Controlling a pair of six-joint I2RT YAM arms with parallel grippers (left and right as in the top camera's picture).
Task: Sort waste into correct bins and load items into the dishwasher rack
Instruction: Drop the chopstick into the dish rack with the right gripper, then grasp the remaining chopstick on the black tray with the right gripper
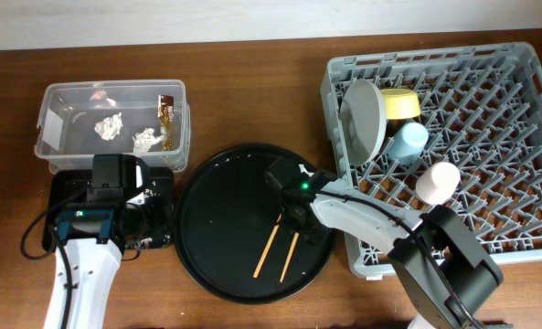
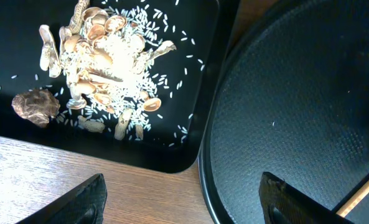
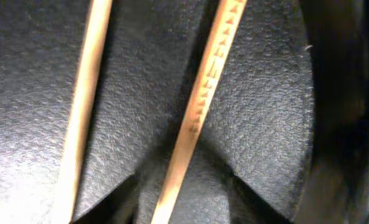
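Two wooden chopsticks [image 1: 271, 249] lie on the large round black tray [image 1: 220, 206]. My right gripper [image 1: 293, 215] is open low over them; in the right wrist view its fingers [image 3: 181, 202] straddle the right chopstick [image 3: 203, 106], with the other chopstick [image 3: 84, 106] to the left. My left gripper [image 2: 184, 202] is open and empty above the table, by the shallow black tray [image 2: 200, 93] that holds food leftovers [image 2: 106, 62]. The clear tub [image 1: 115, 88] holds tissue scraps [image 1: 109, 126] and a wrapper [image 1: 167, 110]. The rack [image 1: 417, 57] holds the plate [image 1: 364, 121], yellow bowl [image 1: 400, 102], blue cup [image 1: 408, 142] and pink cup [image 1: 438, 181].
The round tray's rim [image 2: 209, 162] lies close beside the black tray's corner. A dark brown crumpled lump [image 2: 36, 106] sits in the black tray among scattered rice. My left arm covers most of the black tray [image 1: 65, 187] in the overhead view. A wall runs along the far edge.
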